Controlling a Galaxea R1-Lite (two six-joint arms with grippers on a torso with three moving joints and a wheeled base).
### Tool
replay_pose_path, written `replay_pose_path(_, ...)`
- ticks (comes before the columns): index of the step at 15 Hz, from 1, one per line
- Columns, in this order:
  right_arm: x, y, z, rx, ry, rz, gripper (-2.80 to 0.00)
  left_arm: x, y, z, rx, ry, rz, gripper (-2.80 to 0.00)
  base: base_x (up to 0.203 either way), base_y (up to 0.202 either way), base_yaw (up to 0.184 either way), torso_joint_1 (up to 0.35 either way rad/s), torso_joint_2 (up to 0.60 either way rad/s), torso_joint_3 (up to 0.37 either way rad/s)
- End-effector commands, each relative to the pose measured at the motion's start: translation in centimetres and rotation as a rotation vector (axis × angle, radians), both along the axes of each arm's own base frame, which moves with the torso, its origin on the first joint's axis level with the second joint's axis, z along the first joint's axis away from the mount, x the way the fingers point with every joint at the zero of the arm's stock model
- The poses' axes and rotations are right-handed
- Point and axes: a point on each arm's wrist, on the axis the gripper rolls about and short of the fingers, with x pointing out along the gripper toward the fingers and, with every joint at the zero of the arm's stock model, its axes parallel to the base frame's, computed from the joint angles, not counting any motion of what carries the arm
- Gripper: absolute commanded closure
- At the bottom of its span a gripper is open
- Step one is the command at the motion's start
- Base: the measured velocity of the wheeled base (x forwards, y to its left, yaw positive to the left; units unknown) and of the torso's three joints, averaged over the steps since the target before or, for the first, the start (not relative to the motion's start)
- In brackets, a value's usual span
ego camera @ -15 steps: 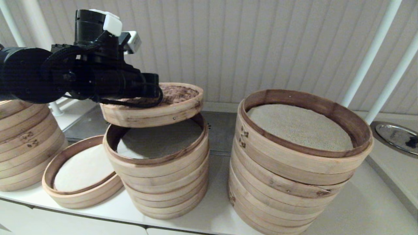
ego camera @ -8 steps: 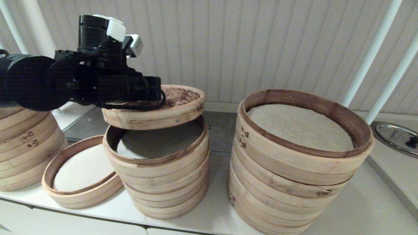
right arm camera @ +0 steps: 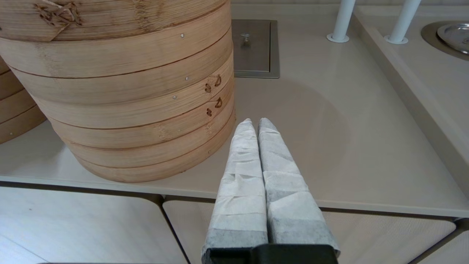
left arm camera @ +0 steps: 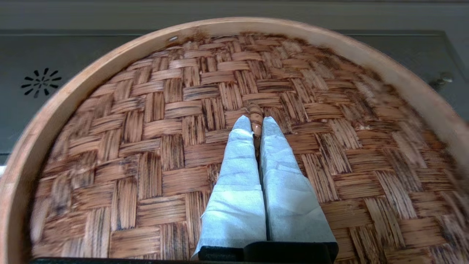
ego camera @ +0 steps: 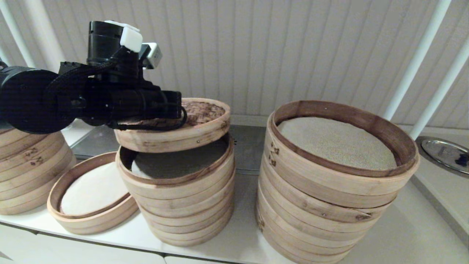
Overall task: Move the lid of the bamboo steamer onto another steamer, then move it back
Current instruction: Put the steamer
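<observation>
The bamboo steamer lid (ego camera: 190, 126) hangs tilted just above another steamer (ego camera: 179, 198), not seated on it. My left gripper (left arm camera: 256, 126) is clenched on the lid's loop handle (left arm camera: 255, 112) at the centre. My right gripper (right arm camera: 254, 126) sits parked, fingers pressed together, beside the wide stack (right arm camera: 121, 91).

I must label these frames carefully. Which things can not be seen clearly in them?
- Head view: left end effector, hidden behind its own black wrist over the bamboo steamer lid.
- Head view: left stack, cut by the edge.
- Left wrist view: loop handle, mostly covered by the fingers.
</observation>
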Motion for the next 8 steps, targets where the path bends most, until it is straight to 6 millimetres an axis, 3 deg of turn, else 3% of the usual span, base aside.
replay_pose_path(1,0.01,0.0,-0.04,0.0,0.001,0.001,0.0,-0.39,0.07,0.28,-0.004,-0.008,0.0,0.0,0.0,0.0,0.0,0.0,0.0,0.0)
replay_pose_path(8,0.01,0.0,-0.04,0.0,0.001,0.001,0.0,-1.05,-0.65,0.29,-0.001,-0.008,-0.025,0.0,0.0,0.0,0.0,0.0,0.0,0.0)
